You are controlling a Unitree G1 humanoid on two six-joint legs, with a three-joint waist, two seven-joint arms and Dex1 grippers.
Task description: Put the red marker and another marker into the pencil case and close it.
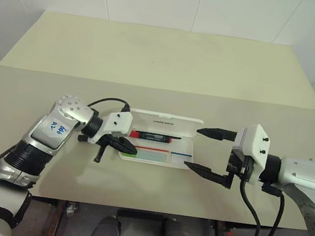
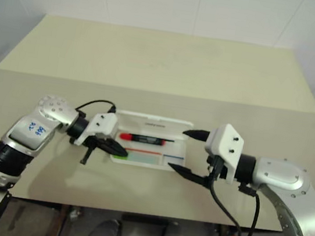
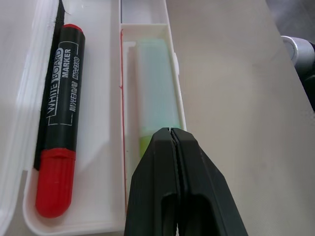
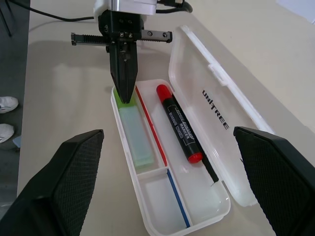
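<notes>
The white pencil case (image 1: pixel 163 120) lies open in the middle of the table, its lid with the black lettering (image 4: pixel 216 109) tipped back. The red marker (image 3: pixel 61 123) rests in the rear compartment, red cap to the left. The pale green marker (image 3: pixel 156 88) lies in the front compartment. My left gripper (image 1: pixel 127 147) is shut with nothing in it, its tips over that marker's bright green end (image 4: pixel 127 101) at the case's left end. At the case's right end my right gripper (image 1: pixel 192 148) stands wide open, one finger level with the open lid and one by the case's front right corner.
A thin red and blue strip (image 4: pixel 167 162) runs along the divider inside the case. A black cable (image 1: pixel 108 102) loops behind my left wrist. The table's front edge (image 1: pixel 150 211) is close below the case. A seam (image 1: pixel 150 86) crosses the table behind it.
</notes>
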